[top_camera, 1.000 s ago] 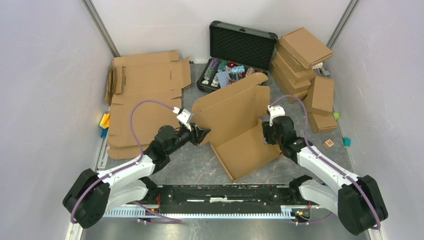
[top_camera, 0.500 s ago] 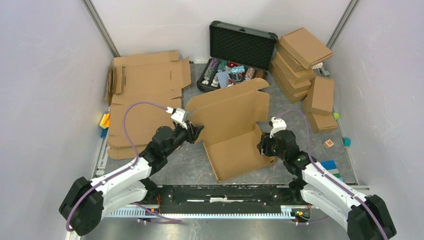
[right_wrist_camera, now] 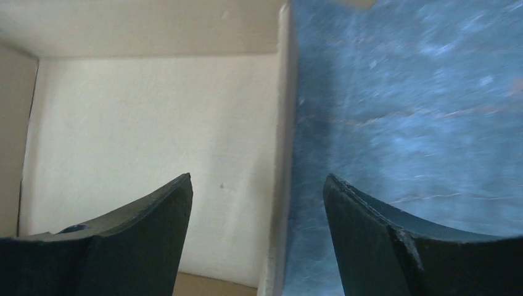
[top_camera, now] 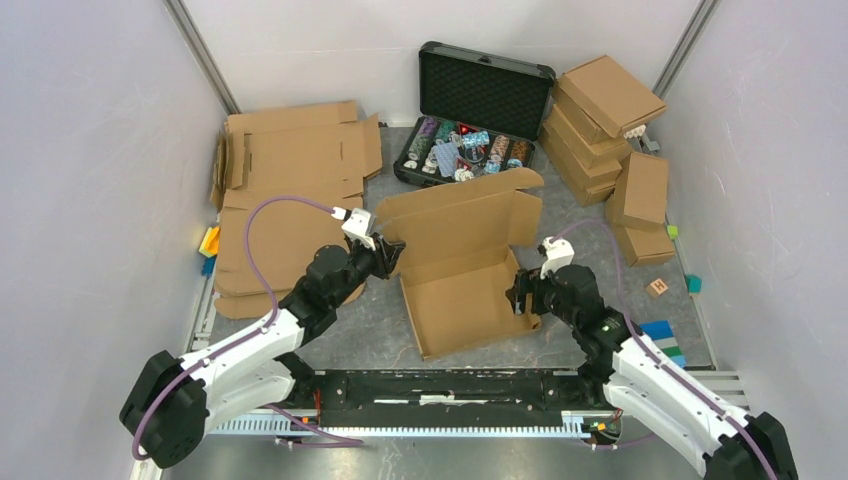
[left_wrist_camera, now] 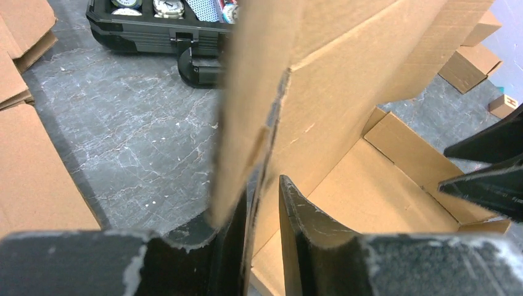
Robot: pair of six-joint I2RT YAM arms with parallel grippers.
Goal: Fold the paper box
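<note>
Ahead of the right jaws the desk [right_wrist_camera: 401, 111] is blurred. Beyond the left jaws the top edge cuts off the black case [left_wrist_camera: 142, 37] and the paper box [left_wrist_camera: 345, 92].

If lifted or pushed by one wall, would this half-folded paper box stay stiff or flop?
Probably floppy at its creases: the paper box is one thin corrugated sheet, and the left gripper pinches only one flap's edge. Likely light, so a push from the open right gripper, straddling a side wall, may slide it across the table rather than fold it.
</note>
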